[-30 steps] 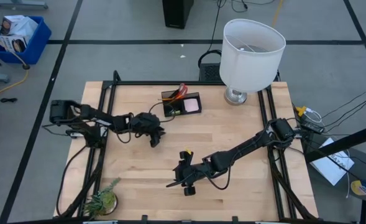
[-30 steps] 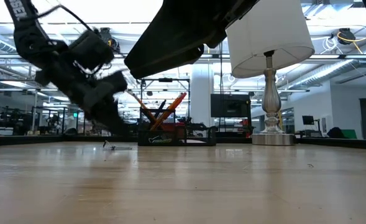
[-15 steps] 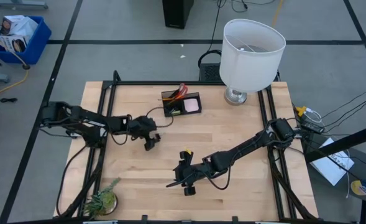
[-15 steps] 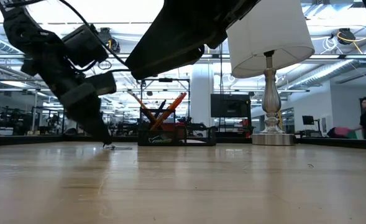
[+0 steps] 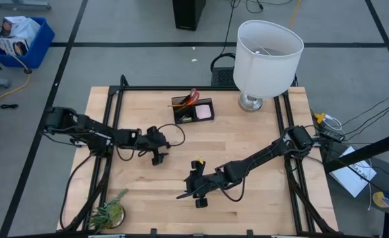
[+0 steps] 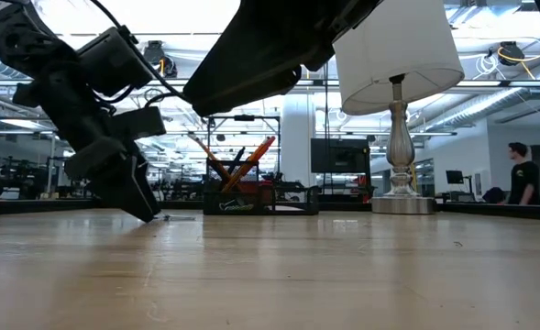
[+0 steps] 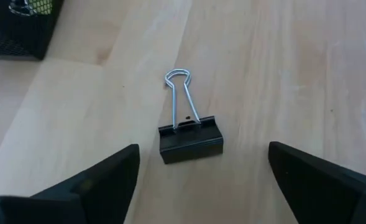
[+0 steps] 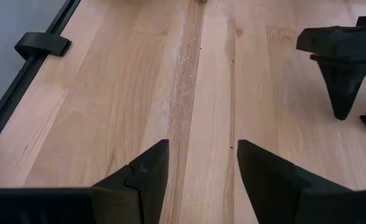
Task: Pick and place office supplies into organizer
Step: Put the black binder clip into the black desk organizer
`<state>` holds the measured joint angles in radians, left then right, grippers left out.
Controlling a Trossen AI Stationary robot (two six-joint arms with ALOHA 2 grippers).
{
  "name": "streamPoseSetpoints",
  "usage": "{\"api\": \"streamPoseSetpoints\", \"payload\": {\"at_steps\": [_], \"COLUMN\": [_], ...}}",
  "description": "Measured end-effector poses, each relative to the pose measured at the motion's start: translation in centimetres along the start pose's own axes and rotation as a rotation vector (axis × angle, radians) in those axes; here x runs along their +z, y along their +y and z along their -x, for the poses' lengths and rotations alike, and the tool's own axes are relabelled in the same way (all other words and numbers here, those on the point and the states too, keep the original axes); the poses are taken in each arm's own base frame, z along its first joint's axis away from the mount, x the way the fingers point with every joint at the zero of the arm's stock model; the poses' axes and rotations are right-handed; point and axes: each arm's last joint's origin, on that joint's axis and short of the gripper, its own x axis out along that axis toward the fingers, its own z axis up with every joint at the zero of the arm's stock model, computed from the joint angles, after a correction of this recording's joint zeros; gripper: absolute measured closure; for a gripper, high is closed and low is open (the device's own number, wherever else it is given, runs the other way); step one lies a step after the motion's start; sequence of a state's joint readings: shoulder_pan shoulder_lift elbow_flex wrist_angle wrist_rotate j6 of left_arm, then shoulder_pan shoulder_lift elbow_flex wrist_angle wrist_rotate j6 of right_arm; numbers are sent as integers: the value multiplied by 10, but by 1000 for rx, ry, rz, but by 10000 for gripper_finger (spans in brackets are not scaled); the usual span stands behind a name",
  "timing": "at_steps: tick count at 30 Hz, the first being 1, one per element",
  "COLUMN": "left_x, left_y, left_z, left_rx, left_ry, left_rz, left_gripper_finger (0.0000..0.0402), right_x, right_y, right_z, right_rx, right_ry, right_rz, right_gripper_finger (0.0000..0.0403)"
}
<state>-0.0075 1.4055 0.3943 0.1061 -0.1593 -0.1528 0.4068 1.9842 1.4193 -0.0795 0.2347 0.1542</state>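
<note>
Organizer (image 5: 193, 110) with scissors (image 5: 191, 98), perhaps pencils

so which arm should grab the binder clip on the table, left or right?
Left. The left pincer is open, low over the table, with the binder clip lying free between its fingers. The right pincer, also open, is over bare wood nearer the table's front.

In the left wrist view, the black organizer (image 7: 15, 28) is cut off at the picture's corner. From above, the small clip beside the left gripper (image 5: 157, 157) is too small to make out.
</note>
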Motion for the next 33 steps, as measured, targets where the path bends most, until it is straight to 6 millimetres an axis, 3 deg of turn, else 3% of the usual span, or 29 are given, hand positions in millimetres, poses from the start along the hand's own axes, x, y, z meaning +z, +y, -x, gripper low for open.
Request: {"api": "streamPoseSetpoints", "payload": {"at_steps": [18,33], "left_x": [-12,-9], "left_y": [4,3], "left_z": [-4,-4], "left_rx": [-18,-29], "left_ry": [-14,-50], "left_rz": [97,108], "left_gripper_finger": [178,248], "right_x": [0,0], "right_y": [0,0], "right_z": [0,0], "right_rx": [0,0], "right_ry": [0,0], "right_rz": [9,9], "right_gripper_finger": [220,220]}}
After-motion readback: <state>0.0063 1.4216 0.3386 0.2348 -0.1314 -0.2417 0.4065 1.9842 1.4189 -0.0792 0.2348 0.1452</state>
